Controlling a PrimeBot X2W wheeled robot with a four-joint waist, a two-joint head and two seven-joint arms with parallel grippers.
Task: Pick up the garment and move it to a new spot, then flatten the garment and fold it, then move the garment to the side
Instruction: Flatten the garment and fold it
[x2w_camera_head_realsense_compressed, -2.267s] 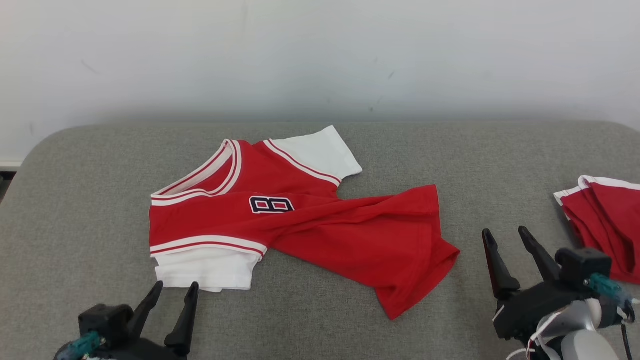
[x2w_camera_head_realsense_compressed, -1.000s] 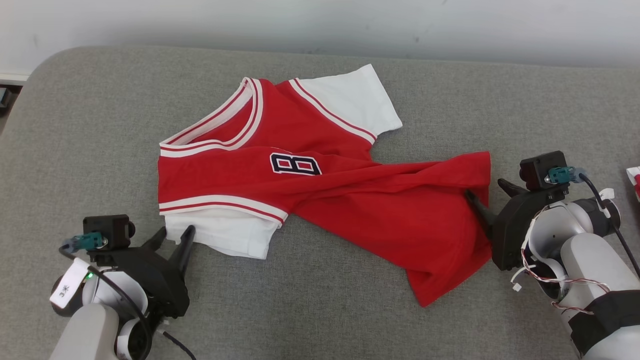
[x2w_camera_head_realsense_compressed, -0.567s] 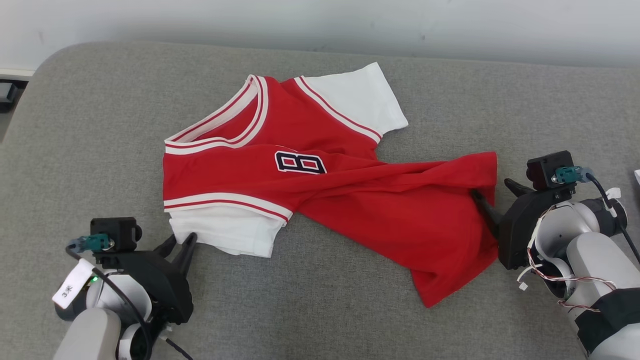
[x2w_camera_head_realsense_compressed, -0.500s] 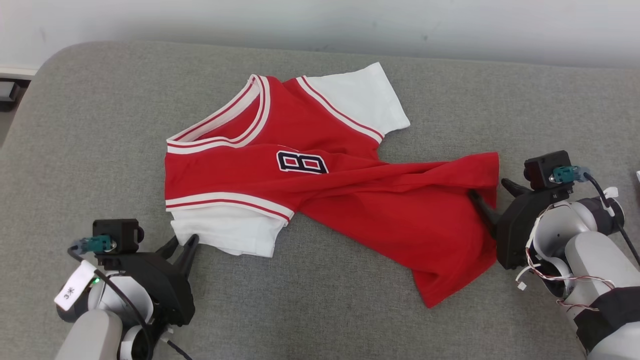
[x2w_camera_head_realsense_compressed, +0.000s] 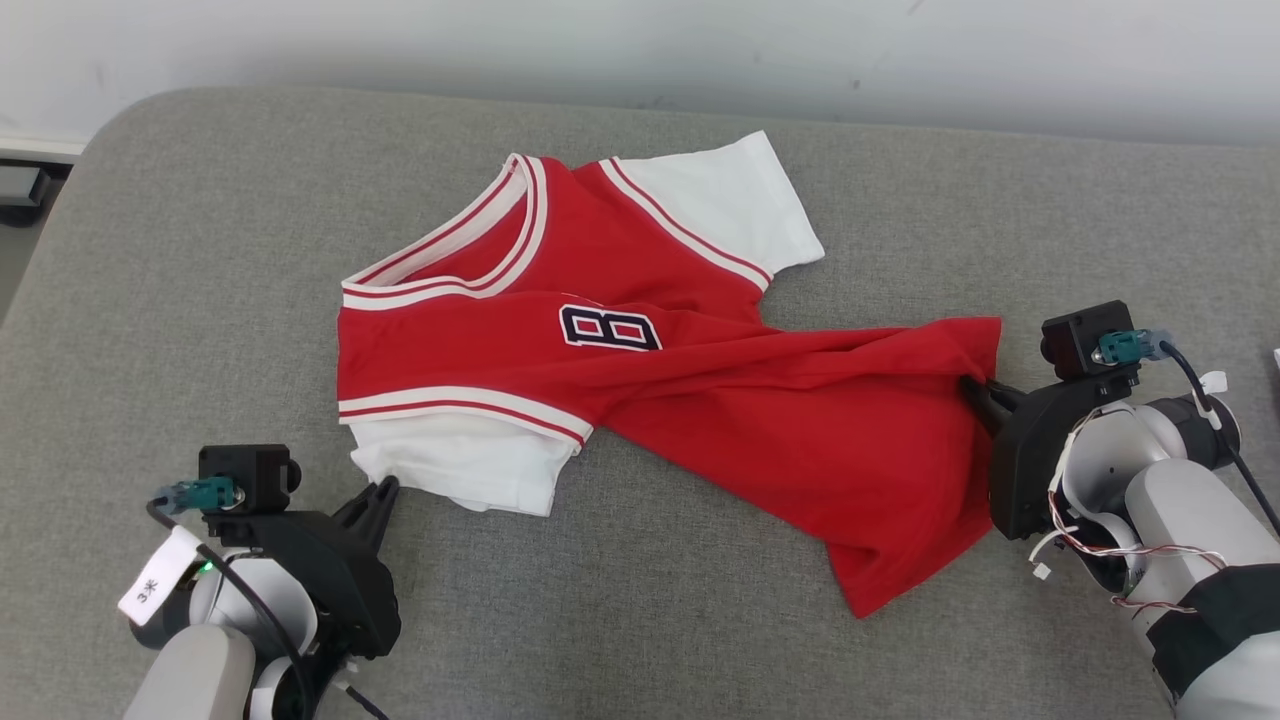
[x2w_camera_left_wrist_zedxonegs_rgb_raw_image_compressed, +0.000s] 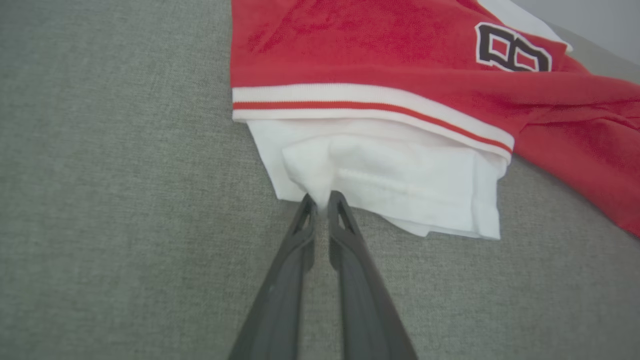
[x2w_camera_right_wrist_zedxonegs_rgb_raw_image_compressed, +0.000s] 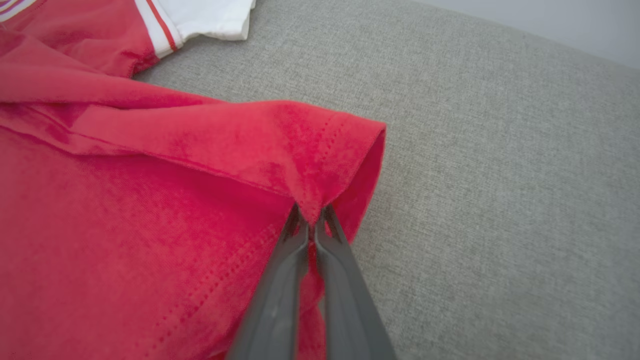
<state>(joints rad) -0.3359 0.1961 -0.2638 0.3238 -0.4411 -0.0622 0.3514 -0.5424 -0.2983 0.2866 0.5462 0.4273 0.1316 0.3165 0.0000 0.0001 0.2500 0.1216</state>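
Grey upholstered surface (x2w_camera_head_realsense_compressed: 200, 250) as the stage, pale wall (x2w_camera_head_realsense_compressed: 640, 50) behind. Sprawled across its middle, twisted and only half flat: red jersey (x2w_camera_head_realsense_compressed: 720, 430), collar toward the wall, number 8 (x2w_camera_head_realsense_compressed: 610, 328) on the chest, lower body bunched into diagonal ridges and trailing toward the robot's right. Not yet lifted, not yet carried to a new spot.

At the near left, left gripper (x2w_camera_head_realsense_compressed: 380, 492) closed on the near corner of the white sleeve (x2w_camera_head_realsense_compressed: 470, 470), a small peak of cotton nipped between the fingertips (x2w_camera_left_wrist_zedxonegs_rgb_raw_image_compressed: 302, 235) in the left wrist view. At the right, right gripper (x2w_camera_head_realsense_compressed: 975, 392) likewise clamped on the hem corner (x2w_camera_right_wrist_zedxonegs_rgb_raw_image_compressed: 320, 150), red cloth drawn into a little tent at the tips.

Judged risks from here:
- Both bites shallow, at the very edge of the fabric, so liable to slip free under the jersey's weight on the lift.
- Perhaps only a top layer caught at the sleeve, leaving the rest to sag or open unevenly.
- Sleeve and hem as unmatched hold points, likely to carry the twist into the new spot and make flattening harder.
- Too wide a spread of the arms, and a tug straight out of one grip.
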